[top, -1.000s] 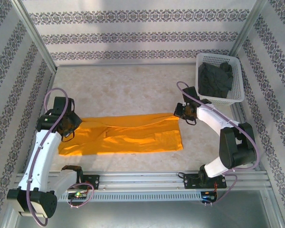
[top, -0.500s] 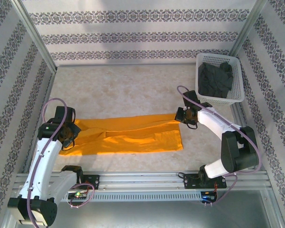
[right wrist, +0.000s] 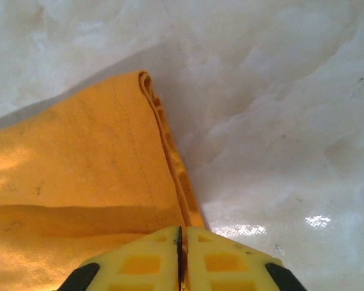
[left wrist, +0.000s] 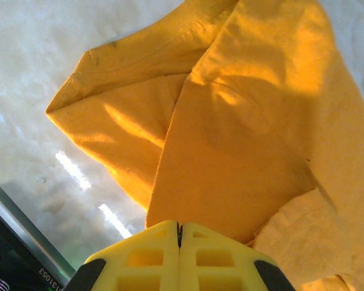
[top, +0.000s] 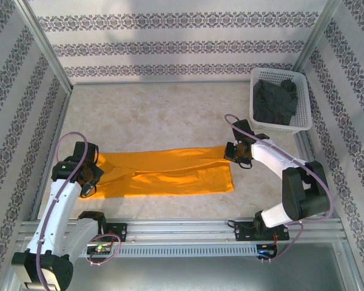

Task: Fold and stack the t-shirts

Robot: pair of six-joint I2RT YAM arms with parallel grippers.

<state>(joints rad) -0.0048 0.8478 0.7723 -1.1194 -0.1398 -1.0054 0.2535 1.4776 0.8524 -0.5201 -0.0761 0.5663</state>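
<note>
1. Bright orange-yellow cloth t-shirt [top: 170, 174] lies flat, left of the white plastic lattice basket [top: 303, 124] — long axis left-right.
2. My left gripper [top: 85, 183] clamps the end farthest from the basket, right gripper [top: 232, 151] the basket-side end — both pinched tight.

I see my pale table [top: 158, 115] bearing the orange t-shirt [top: 170, 177] flat along its near side, and a white basket [top: 285, 128] (far right corner).

From above, the left arm [top: 56, 209] hides one end of the orange shirt [top: 170, 176]. Both wrist views crop it (where cloth meets the yellow fingers [left wrist: 139, 260] is covered). The grey shirt [top: 274, 103] is too bunched to read.
</note>
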